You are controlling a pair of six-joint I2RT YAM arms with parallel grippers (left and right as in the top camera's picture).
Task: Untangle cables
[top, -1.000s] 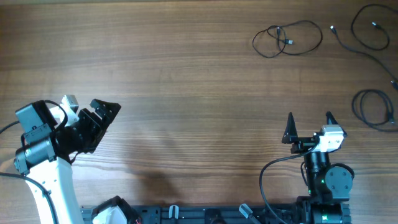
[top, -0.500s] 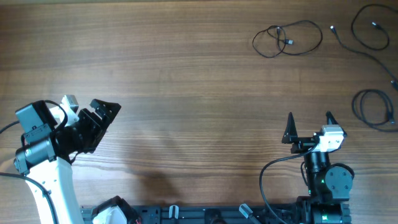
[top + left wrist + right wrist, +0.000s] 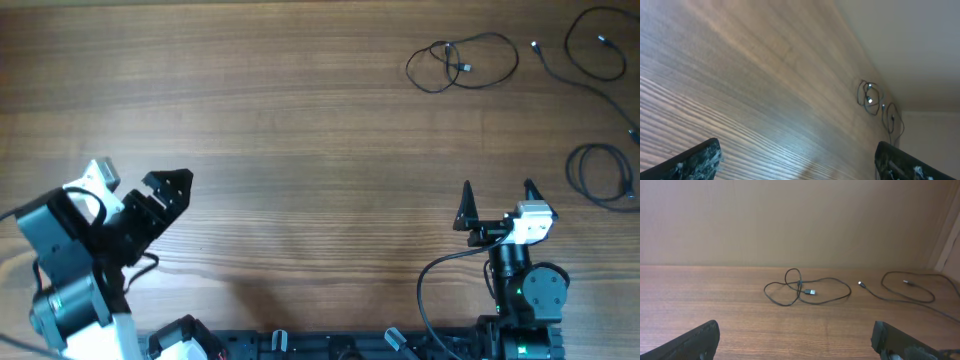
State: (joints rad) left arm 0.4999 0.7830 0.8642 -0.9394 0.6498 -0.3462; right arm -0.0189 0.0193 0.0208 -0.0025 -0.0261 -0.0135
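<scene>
Several thin black cables lie apart at the table's far right. A loose loop with a plug, the cable [image 3: 461,62], shows ahead of my right gripper as the looped cable [image 3: 800,290]. A second cable [image 3: 590,50] curls into the corner, seen as the long cable [image 3: 905,290]. A small coil [image 3: 600,175] rests at the right edge. My right gripper [image 3: 497,190] stands open near the front edge, well short of them. My left gripper [image 3: 165,187] is open at the front left, far from the distant cables [image 3: 869,97]. Both fingers [image 3: 695,162] frame bare wood.
The wooden table [image 3: 300,120] runs wide between the two arms. A pale wall [image 3: 790,220] stands behind the far edge. The arm bases and their thicker black leads [image 3: 430,290] crowd the front edge.
My left arm has swung and risen slightly, its gripper staying open. The right arm and the cables have not moved.
</scene>
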